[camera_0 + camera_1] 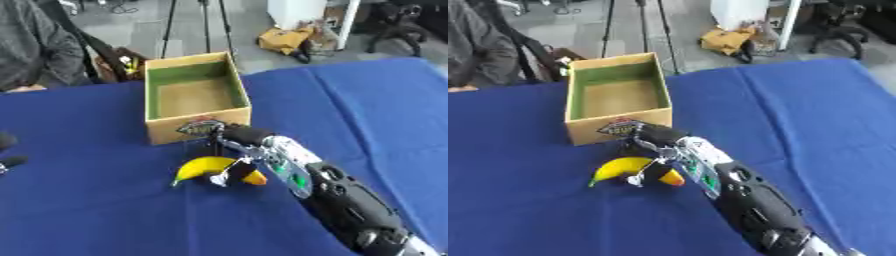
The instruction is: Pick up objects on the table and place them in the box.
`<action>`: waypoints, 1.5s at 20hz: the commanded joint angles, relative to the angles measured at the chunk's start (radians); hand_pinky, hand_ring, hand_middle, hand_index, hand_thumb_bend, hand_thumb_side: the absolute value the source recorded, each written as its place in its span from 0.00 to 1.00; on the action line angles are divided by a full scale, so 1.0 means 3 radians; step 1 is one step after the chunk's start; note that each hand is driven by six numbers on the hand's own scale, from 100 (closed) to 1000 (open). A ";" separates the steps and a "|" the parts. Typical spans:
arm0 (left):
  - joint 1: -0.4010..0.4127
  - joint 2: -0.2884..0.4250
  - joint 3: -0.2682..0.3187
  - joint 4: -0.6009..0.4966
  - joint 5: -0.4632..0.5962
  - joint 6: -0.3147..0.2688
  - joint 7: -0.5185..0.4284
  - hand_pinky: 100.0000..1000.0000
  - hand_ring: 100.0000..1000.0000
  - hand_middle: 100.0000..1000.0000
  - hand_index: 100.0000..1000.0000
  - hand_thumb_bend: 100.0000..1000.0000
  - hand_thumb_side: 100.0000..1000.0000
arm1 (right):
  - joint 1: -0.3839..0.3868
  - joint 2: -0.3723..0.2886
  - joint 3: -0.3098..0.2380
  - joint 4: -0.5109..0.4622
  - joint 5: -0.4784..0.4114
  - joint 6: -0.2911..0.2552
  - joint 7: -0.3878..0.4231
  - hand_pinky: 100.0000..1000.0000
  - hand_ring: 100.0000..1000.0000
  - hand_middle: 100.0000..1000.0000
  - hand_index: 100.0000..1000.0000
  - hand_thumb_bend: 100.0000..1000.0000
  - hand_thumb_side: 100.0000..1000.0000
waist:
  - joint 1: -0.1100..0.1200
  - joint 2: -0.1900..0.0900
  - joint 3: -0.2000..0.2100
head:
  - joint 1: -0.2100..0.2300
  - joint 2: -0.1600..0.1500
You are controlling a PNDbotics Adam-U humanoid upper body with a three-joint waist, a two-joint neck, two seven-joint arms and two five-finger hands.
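My right arm comes in from the lower right corner, black with silver joints, and reaches across the blue tabletop (105,210) toward its middle. At the end of it my right robot hand (234,159) sits over the banana (203,167), with fingers curled down around the fruit's right half, so I am grasping the banana. The banana lies on the cloth, yellow, its greenish tip pointing to my left and an orange-tinted end showing just past my fingers on the right. It is not lifted clear as far as I can tell; it looks to be touching the cloth.

At the left edge, a few dark fingertips of my left robot hand (7,161) show, too little to tell how they stand.

Just beyond the banana stands the open cardboard box (196,125), its near wall bearing a printed label, its inner walls green and its floor brown.
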 commanded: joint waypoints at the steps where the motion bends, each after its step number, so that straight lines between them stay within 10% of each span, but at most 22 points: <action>1: -0.0039 0.0028 0.0005 -0.0056 -0.0003 -0.0006 0.0006 0.64 0.78 0.54 0.67 0.52 0.96 | -0.0037 -0.0047 -0.0025 -0.0011 0.0006 0.0000 -0.0008 0.50 0.50 0.50 0.59 0.20 0.32 | 0.0003 -0.0050 0.0002 | -0.0006 -0.0049; 30: -0.0046 0.0037 0.0012 -0.0062 -0.0015 -0.0008 0.0014 0.64 0.78 0.54 0.67 0.52 0.96 | -0.0151 -0.0261 -0.0054 -0.0340 -0.0090 0.0115 -0.0059 0.49 0.48 0.47 0.55 0.07 0.21 | -0.0021 -0.0054 -0.0021 | 0.0011 -0.0075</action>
